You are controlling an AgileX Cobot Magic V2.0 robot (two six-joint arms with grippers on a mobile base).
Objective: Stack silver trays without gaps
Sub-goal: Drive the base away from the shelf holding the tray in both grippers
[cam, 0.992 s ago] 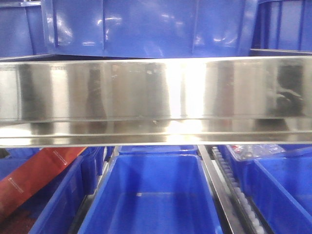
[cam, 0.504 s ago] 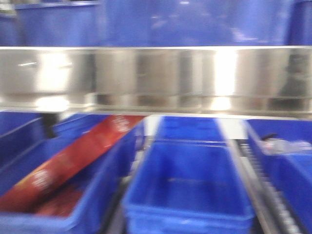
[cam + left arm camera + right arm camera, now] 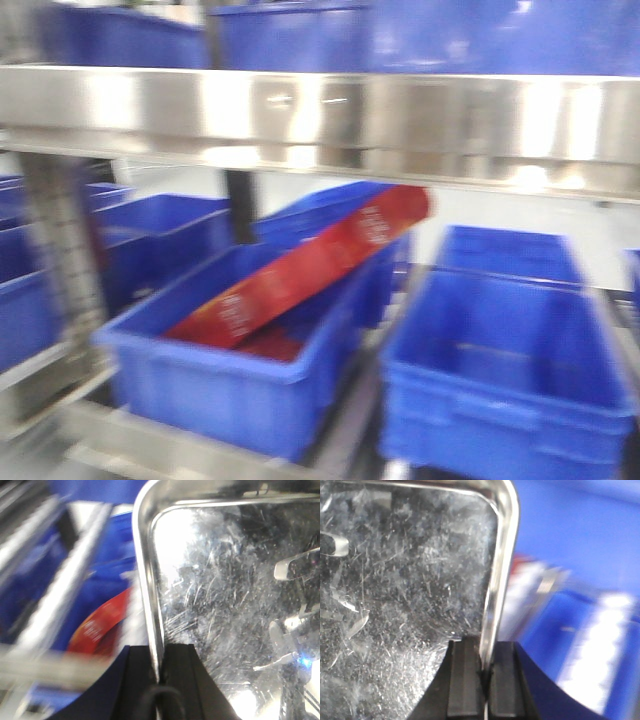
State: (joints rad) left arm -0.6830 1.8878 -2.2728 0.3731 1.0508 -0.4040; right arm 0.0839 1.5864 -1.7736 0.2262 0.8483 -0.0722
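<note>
The left claw (image 3: 158, 660) and right claw (image 3: 484, 652) each pinch an opposite rim of one silver tray (image 3: 225, 605), held between them. The front view has swung towards the red carton (image 3: 300, 270) in its blue bin (image 3: 230, 380). I'd say it's mid-carry, and no second tray is in sight.

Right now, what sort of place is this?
Probably a warehouse or stockroom rack: rows of open blue plastic bins, a long shiny steel bar across above, a long red carton leaning in one.
</note>
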